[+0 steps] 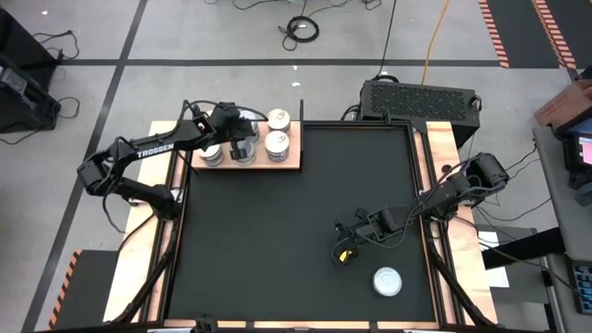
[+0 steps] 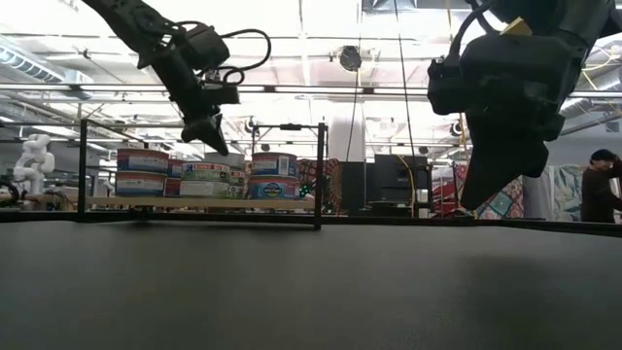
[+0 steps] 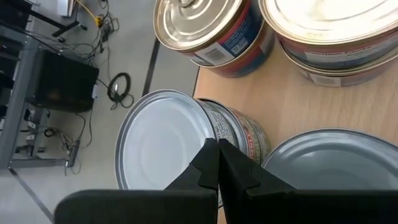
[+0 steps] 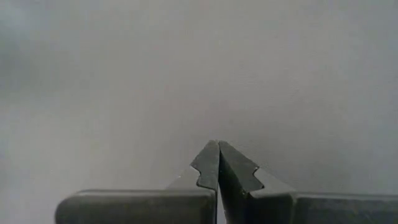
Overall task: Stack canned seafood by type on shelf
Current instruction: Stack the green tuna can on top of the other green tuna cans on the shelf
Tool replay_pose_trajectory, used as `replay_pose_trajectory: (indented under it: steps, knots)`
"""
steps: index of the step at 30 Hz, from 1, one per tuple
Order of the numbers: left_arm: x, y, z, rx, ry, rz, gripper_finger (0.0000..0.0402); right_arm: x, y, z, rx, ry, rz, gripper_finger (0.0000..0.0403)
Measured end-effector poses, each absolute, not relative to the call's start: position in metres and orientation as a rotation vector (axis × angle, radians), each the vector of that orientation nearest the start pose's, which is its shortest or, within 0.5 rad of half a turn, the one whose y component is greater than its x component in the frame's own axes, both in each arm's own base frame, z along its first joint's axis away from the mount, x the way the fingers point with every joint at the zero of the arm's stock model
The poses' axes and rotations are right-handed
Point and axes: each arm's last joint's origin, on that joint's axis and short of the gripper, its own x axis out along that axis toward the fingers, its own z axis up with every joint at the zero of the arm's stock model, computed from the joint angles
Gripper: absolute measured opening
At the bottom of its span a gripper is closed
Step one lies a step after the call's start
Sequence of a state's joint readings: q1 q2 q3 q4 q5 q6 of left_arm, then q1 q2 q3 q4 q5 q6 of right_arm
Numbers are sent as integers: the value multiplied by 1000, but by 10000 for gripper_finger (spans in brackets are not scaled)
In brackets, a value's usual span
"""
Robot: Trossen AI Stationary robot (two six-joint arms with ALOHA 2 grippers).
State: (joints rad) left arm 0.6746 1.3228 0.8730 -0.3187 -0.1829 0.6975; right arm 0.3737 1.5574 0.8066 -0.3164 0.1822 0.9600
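High view shows a black mat (image 1: 296,222) covering most of the table, with grey floor, loose cables and a dark perforated box (image 1: 418,98) behind it. Low view looks across the mat into a bright hall with ceiling beams, where a person (image 2: 601,187) stands at the far right edge.

A pale wooden board (image 1: 294,159) lies at the mat's back left corner and carries the tins (image 1: 277,143), some stacked two high. In the left wrist view, gold-lidded tins (image 3: 205,28) stand at the back of the board and plain silver ones (image 3: 163,140) nearer the camera. One more tin (image 1: 388,281), silver-topped, sits alone on the mat near the front right, well apart from the board.

The left gripper (image 1: 242,146) hangs above the tins on the board, its fingers (image 3: 231,168) clenched tip to tip on nothing. The left arm reaches in from the table's left side, bent at the elbow, wrist tilted down.

The right gripper (image 1: 344,253) hovers over bare mat, near the lone tin but not touching it, its fingers (image 4: 208,163) pressed together and empty. The right arm stretches in from the right edge, low and forward.
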Motion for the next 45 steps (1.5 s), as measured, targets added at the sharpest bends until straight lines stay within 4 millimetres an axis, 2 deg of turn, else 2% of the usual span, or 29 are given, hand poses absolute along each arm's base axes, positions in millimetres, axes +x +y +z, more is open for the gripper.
replay_pose_trajectory:
  steps: [6,16,20,23,28,31,34,37,40,45]
  knots:
    - [209,172,240,426,1011,506,5,265,98,160,587,1002,-330,0]
    - [215,165,242,463,1017,509,61,265,98,160,597,1000,-335,0]
    - [219,162,254,512,1032,595,74,265,98,160,584,1002,-328,0]
    - [220,152,272,533,1011,594,77,267,99,162,588,999,-327,0]
    - [218,114,297,467,864,331,77,278,117,186,618,952,-242,0]
    - [216,86,310,410,734,183,77,281,139,207,687,987,-94,0]
    - [220,54,317,396,650,38,77,277,166,226,826,1064,2,0]
    - [226,18,317,402,615,-98,77,264,198,234,973,1230,33,0]
    - [231,-21,311,448,534,-182,77,244,231,231,1131,1423,-22,0]
    - [227,-73,291,509,385,-247,77,205,271,216,1314,1784,-280,0]
